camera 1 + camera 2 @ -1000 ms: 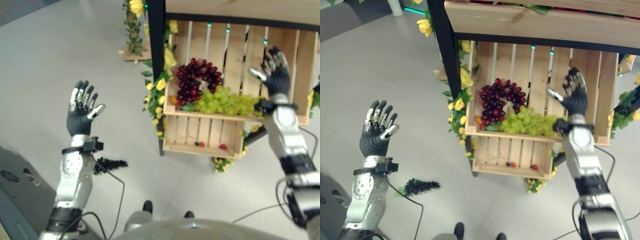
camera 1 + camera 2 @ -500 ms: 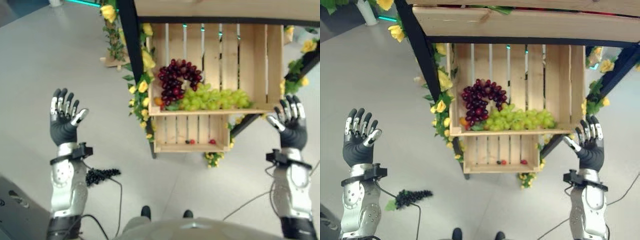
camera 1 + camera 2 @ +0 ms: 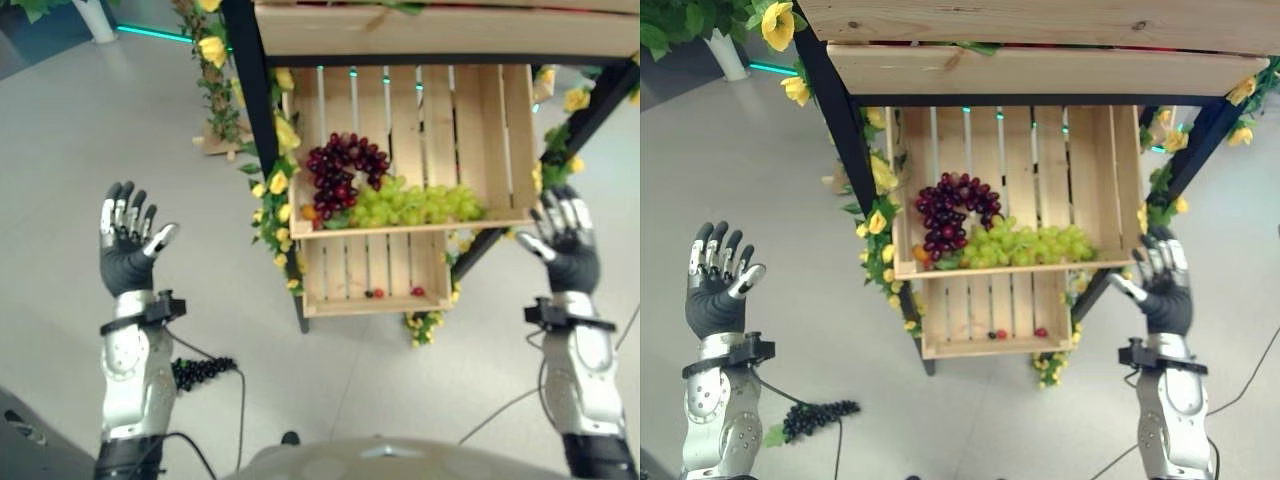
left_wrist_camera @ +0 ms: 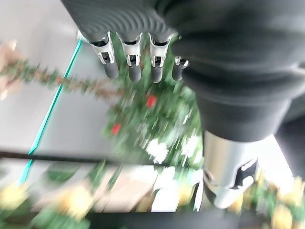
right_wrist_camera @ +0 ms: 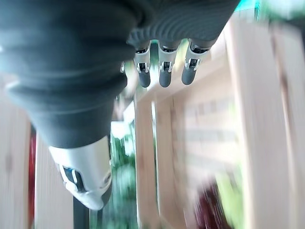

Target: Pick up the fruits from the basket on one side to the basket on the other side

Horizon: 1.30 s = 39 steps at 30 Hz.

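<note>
left hand (image 3: 128,258) raised, palm down, fingers spread, empty | right hand (image 3: 568,250) raised beside wooden slatted crate (image 3: 500,130), fingers spread, empty

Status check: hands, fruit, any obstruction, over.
Left hand and right hand raised, open, empty. Red grapes and green grapes in upper crate. Dark grape bunch on floor by left arm. Nothing between hands and crate.

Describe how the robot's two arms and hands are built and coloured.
Both arms are silver-grey metal shells with dark joints. A black band with a small clamp rings each wrist. The left hand and right hand wear dark ribbed covers over palm and wrist. Their fingers are silver with dark rounded tips, and each thumb is a thick silver piece set apart.
</note>
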{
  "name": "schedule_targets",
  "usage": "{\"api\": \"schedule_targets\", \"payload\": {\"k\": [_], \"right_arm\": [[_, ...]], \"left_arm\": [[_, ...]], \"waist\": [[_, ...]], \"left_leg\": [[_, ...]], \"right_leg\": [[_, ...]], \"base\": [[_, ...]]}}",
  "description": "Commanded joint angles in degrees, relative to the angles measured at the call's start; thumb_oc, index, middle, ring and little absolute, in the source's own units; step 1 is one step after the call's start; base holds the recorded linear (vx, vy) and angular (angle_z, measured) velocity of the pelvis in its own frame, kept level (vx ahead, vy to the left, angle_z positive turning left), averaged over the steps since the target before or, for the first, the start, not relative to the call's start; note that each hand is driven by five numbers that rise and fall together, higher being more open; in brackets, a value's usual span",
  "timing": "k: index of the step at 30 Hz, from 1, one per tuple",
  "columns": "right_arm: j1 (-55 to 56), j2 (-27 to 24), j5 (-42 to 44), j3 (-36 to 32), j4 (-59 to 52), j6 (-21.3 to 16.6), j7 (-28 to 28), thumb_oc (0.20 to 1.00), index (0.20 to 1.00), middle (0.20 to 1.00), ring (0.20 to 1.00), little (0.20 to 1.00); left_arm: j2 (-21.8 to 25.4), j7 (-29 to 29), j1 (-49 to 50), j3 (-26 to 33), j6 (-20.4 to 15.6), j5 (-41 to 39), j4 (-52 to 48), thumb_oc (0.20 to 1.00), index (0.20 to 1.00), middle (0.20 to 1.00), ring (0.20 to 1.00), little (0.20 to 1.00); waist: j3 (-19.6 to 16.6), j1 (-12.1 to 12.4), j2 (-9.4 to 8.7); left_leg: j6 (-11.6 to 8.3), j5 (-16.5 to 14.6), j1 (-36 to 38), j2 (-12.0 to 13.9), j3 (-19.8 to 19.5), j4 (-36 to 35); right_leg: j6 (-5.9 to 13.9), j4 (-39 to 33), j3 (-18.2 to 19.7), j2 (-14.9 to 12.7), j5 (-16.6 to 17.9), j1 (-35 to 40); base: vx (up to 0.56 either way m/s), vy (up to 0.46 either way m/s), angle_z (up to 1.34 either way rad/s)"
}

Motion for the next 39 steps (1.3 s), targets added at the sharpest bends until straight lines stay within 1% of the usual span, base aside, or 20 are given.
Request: {"api": "schedule_targets", "payload": {"k": [1, 3, 7, 12, 16, 17, 20, 21, 22, 24, 26, 28, 29, 30, 31, 32, 33, 35, 38, 39], "right_arm": [[-4.94, -4.54, 7.55, 3.67, -4.27, 1.24, 9.62, 1.000, 1.000, 1.000, 1.000, 1.000], [-5.47, -5.38, 9.61, 6.07, -4.24, 1.69, 10.88, 1.000, 1.000, 1.000, 1.000, 1.000], [-8.65, -12.68, 12.67, 11.65, -7.56, 3.44, 16.18, 1.000, 1.000, 1.000, 1.000, 1.000], [-9.84, -13.95, 14.95, 13.99, -8.71, 4.77, 19.20, 1.000, 1.000, 1.000, 1.000, 1.000], [-9.14, -13.86, 16.29, 11.89, -9.80, 5.34, 20.15, 1.000, 1.000, 1.000, 1.000, 1.000], [-9.30, -14.07, 15.94, 11.23, -9.99, 4.93, 19.73, 1.000, 1.000, 1.000, 1.000, 1.000], [-10.32, -14.83, 14.85, 9.79, -11.28, 4.23, 18.95, 1.000, 1.000, 1.000, 1.000, 1.000], [-10.31, -14.83, 14.85, 9.79, -11.28, 4.23, 18.94, 1.000, 1.000, 1.000, 1.000, 1.000], [-10.35, -14.46, 15.11, 9.03, -11.83, 3.82, 18.86, 1.000, 1.000, 1.000, 1.000, 1.000], [-11.61, -12.61, 14.24, 10.55, -11.13, 4.38, 19.38, 1.000, 1.000, 1.000, 1.000, 1.000], [-11.96, -11.75, 14.51, 10.87, -11.02, 4.69, 19.81, 1.000, 1.000, 1.000, 1.000, 1.000], [-12.87, -10.57, 13.74, 11.68, -11.26, 4.96, 20.38, 1.000, 1.000, 1.000, 1.000, 1.000], [-12.34, -9.89, 12.82, 11.90, -11.32, 5.58, 21.00, 1.000, 1.000, 1.000, 1.000, 1.000], [-12.24, -9.93, 12.79, 11.87, -11.39, 5.61, 21.02, 1.000, 1.000, 1.000, 1.000, 1.000], [-11.82, -9.75, 11.85, 11.57, -11.85, 5.64, 21.15, 1.000, 1.000, 1.000, 1.000, 1.000], [-11.56, -9.34, 11.30, 11.40, -11.76, 5.74, 21.19, 1.000, 1.000, 1.000, 1.000, 1.000], [-10.90, -9.17, 10.82, 11.04, -11.56, 5.73, 21.21, 1.000, 1.000, 1.000, 1.000, 1.000], [-10.38, -8.96, 10.79, 10.46, -11.63, 6.25, 21.90, 1.000, 1.000, 1.000, 1.000, 1.000], [-10.42, -8.75, 10.98, 10.17, -12.48, 6.08, 21.76, 1.000, 1.000, 1.000, 1.000, 1.000], [-10.55, -8.84, 11.00, 10.27, -12.44, 6.14, 21.64, 1.000, 1.000, 1.000, 1.000, 1.000]], "left_arm": [[12.80, -15.53, -0.08, -1.16, 1.59, -6.01, -1.23, 1.000, 1.000, 1.000, 1.000, 1.000], [14.27, -16.30, -0.55, -2.75, 1.81, -7.25, -0.90, 1.000, 1.000, 1.000, 1.000, 1.000], [20.89, -23.60, -1.96, -7.11, 3.41, -12.65, -1.28, 1.000, 1.000, 1.000, 1.000, 1.000], [21.92, -26.44, -1.84, -8.27, 3.44, -13.47, -2.71, 1.000, 1.000, 1.000, 1.000, 1.000], [20.91, -27.73, -2.12, -8.08, 4.07, -14.17, -4.48, 1.000, 1.000, 1.000, 1.000, 1.000], [20.58, -27.81, -3.10, -8.49, 4.42, -15.35, -4.43, 1.000, 1.000, 1.000, 1.000, 1.000], [19.87, -28.32, -5.57, -7.81, 5.53, -16.83, -4.07, 1.000, 1.000, 1.000, 1.000, 1.000], [19.87, -28.33, -5.55, -7.79, 5.54, -16.84, -4.08, 1.000, 1.000, 1.000, 1.000, 1.000], [20.17, -28.69, -6.59, -8.01, 5.54, -16.64, -3.79, 1.000, 1.000, 1.000, 1.000, 1.000], [19.66, -28.91, -5.88, -7.36, 5.10, -16.49, -4.72, 1.000, 1.000, 1.000, 1.000, 1.000], [19.51, -28.97, -5.36, -6.62, 5.18, -16.83, -5.08, 1.000, 1.000, 1.000, 1.000, 1.000], [19.69, -29.61, -5.00, -6.28, 5.45, -16.65, -5.14, 1.000, 1.000, 1.000, 1.000, 1.000], [19.15, -29.59, -4.83, -6.40, 5.42, -16.17, -5.39, 1.000, 1.000, 1.000, 1.000, 1.000], [19.08, -29.56, -4.79, -6.43, 5.43, -16.13, -5.43, 1.000, 1.000, 1.000, 1.000, 1.000], [18.67, -29.31, -4.98, -6.71, 5.35, -15.80, -5.17, 1.000, 1.000, 1.000, 1.000, 1.000], [18.78, -29.14, -5.45, -7.40, 5.30, -15.35, -5.08, 1.000, 1.000, 1.000, 1.000, 1.000], [18.80, -29.10, -5.61, -8.03, 5.20, -15.06, -5.01, 1.000, 1.000, 1.000, 1.000, 1.000], [17.84, -28.29, -6.93, -9.36, 4.45, -14.55, -4.27, 1.000, 1.000, 1.000, 1.000, 1.000], [18.38, -27.84, -7.43, -9.08, 4.36, -14.32, -4.76, 1.000, 1.000, 1.000, 1.000, 1.000], [18.47, -27.59, -7.81, -9.26, 4.32, -14.45, -4.56, 1.000, 1.000, 1.000, 1.000, 1.000]], "waist": [[-1.00, 0.87, -1.19], [-1.09, 1.06, -1.39], [-0.32, 2.78, -2.12], [0.28, 6.07, -2.66], [1.59, 8.27, -2.80], [2.11, 7.68, -2.95], [2.08, 5.05, -2.74], [2.07, 5.13, -2.73], [1.65, 4.73, -1.62], [0.82, 7.44, -1.14], [0.73, 7.57, -1.23], [0.04, 8.46, -0.73], [-0.32, 8.01, 0.58], [-0.25, 7.81, 0.56], [0.14, 6.67, 1.26], [0.81, 5.47, 2.13], [1.07, 4.16, 2.66], [1.63, 2.00, 4.72], [2.09, 1.92, 5.05], [1.93, 1.18, 4.87]], "left_leg": [[0.45, -3.85, -2.32, -1.23, -0.25, 3.59], [0.35, -3.57, -2.73, -1.25, -0.64, 3.81], [-0.54, -3.25, -3.62, -1.11, -3.20, 5.46], [-1.69, -1.84, -5.61, -1.28, -7.43, 6.05], [-3.07, -0.08, -9.62, -1.86, -9.84, 7.63], [-3.51, -0.80, -11.55, -1.01, -5.13, 9.96], [-1.47, -1.98, -14.50, 4.04, 17.15, 15.60], [-1.47, -2.03, -14.51, 4.09, 17.23, 15.65], [-1.04, -0.74, -14.79, 5.51, 23.80, 14.63], [0.16, -2.43, -14.74, 1.85, 17.96, 13.09], [0.47, -2.85, -14.47, 1.42, 17.90, 12.92], [2.13, -3.95, -12.62, -0.48, 17.10, 10.97], [4.19, -5.49, -9.52, -3.21, 14.82, 9.19], [4.57, -5.54, -9.19, -3.75, 14.66, 8.80], [5.74, -5.81, -7.02, -5.47, 12.63, 7.38], [6.60, -5.96, -5.54, -6.27, 10.45, 6.40], [7.12, -5.89, -4.73, -6.81, 8.13, 5.66], [6.40, -3.50, -2.87, -6.59, 1.75, 3.42], [5.32, -4.04, -3.01, -5.79, -1.46, 4.20], [4.97, -4.43, -2.94, -6.07, -3.54, 4.50]], "right_leg": [[3.46, 5.85, -1.82, -1.48, -4.12, -2.24], [3.38, 5.97, -2.21, -1.49, -4.15, -2.39], [2.94, 5.94, -4.76, -1.50, -4.72, -1.27], [2.66, 4.77, -10.42, -1.61, -4.93, -0.13], [2.43, 3.96, -16.53, -1.96, -5.14, 0.18], [2.64, 3.73, -17.49, -2.04, -6.09, 0.65], [2.94, 4.03, -20.71, -3.08, -5.43, -0.37], [2.94, 4.05, -20.62, -3.08, -5.42, -0.41], [2.18, 3.57, -23.01, -2.58, -5.87, 0.07], [2.37, 4.74, -24.24, -3.64, -6.57, 1.63], [2.47, 5.84, -24.60, -4.29, -7.08, 2.06], [3.56, 10.65, -25.92, -6.64, -6.97, 1.84], [5.29, 20.18, -25.09, -11.19, -3.25, 0.06], [5.90, 21.23, -25.08, -11.97, -3.39, -0.09], [7.04, 27.70, -23.46, -15.10, -0.65, -1.40], [7.11, 33.15, -20.91, -16.46, 0.71, -3.47], [7.07, 36.36, -16.63, -15.79, 0.42, -5.83], [3.80, 35.31, -7.42, -7.90, -4.63, -14.70], [3.67, 28.66, -7.50, -9.37, -4.87, -15.54], [4.20, 23.96, -3.79, -8.09, -3.97, -17.33]], "base": [[0.00, 0.000, 0.00], [0.00, -0.031, 0.11], [-0.02, -0.070, 0.33], [-0.04, -0.081, 0.66], [-0.05, -0.053, 0.93], [-0.06, 0.019, 1.40], [-0.08, 0.072, 1.31], [-0.01, 0.098, 0.89], [0.03, 0.136, 0.78], [0.18, 0.256, 0.81], [0.18, 0.210, 0.27], [0.25, 0.322, 0.19], [0.22, 0.318, 0.50], [0.33, 0.450, 0.84], [0.17, 0.284, 0.81], [0.19, 0.303, 1.22], [0.11, 0.173, 1.07], [0.07, 0.022, 1.48], [0.07, -0.094, 1.36], [0.19, -0.133, 1.38]]}}
